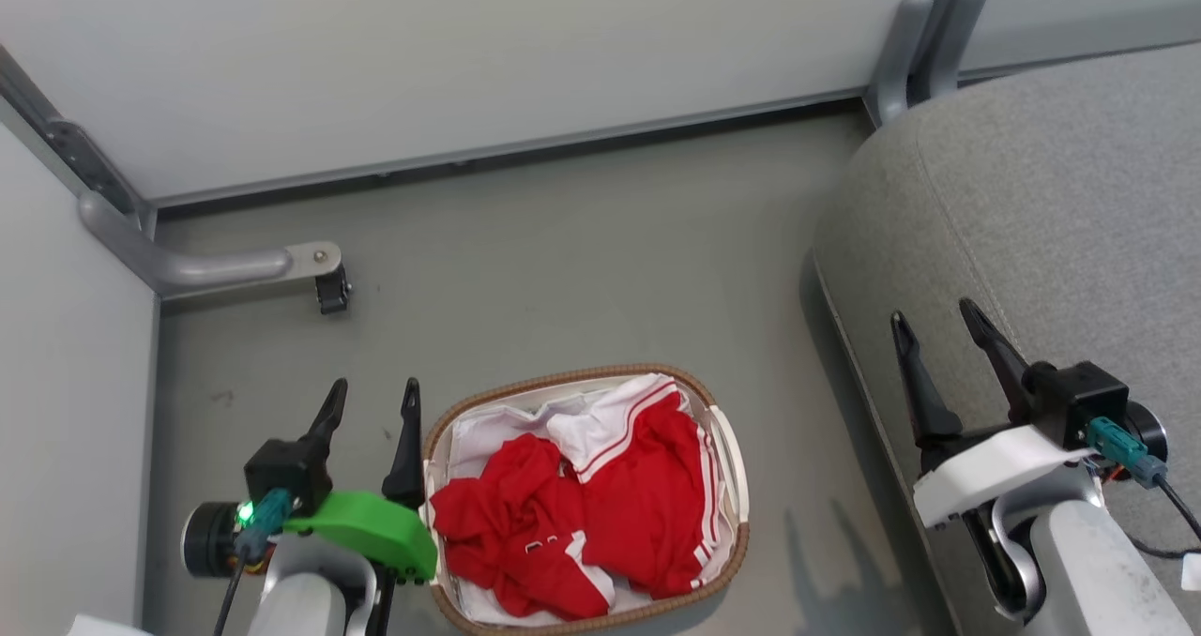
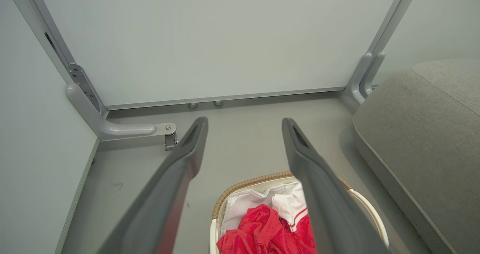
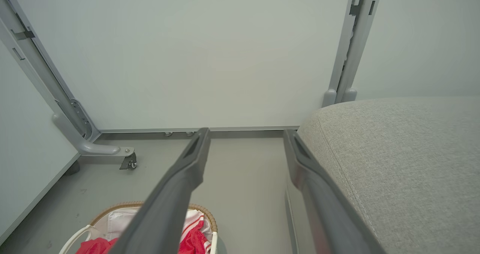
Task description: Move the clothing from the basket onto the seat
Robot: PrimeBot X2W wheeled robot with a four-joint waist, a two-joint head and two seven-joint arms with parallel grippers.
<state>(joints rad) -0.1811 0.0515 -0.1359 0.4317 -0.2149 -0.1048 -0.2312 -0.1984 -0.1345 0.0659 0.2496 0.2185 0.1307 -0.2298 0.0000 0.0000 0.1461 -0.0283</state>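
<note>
Red clothing point(image 1: 582, 514) with white panels and striped trim lies bunched inside the oval basket point(image 1: 718, 401) on the floor, at the bottom middle of the head view. The left wrist view shows the clothing point(image 2: 262, 231) and basket point(image 2: 240, 184) between my fingers. My left gripper point(image 1: 373, 397) stands open just left of the basket's rim, holding nothing. My right gripper point(image 1: 934, 322) is open over the near edge of the grey seat point(image 1: 1051, 204), also holding nothing. From the right wrist, the seat point(image 3: 405, 164) lies at the right and the basket point(image 3: 204, 211) at the lower left.
Pale partition walls point(image 1: 450, 54) enclose the grey floor point(image 1: 582, 261). A grey metal foot with a caster point(image 1: 319, 275) juts out at the left, and a grey upright post point(image 1: 924, 36) stands behind the seat. A white liner point(image 1: 488, 425) lines the basket.
</note>
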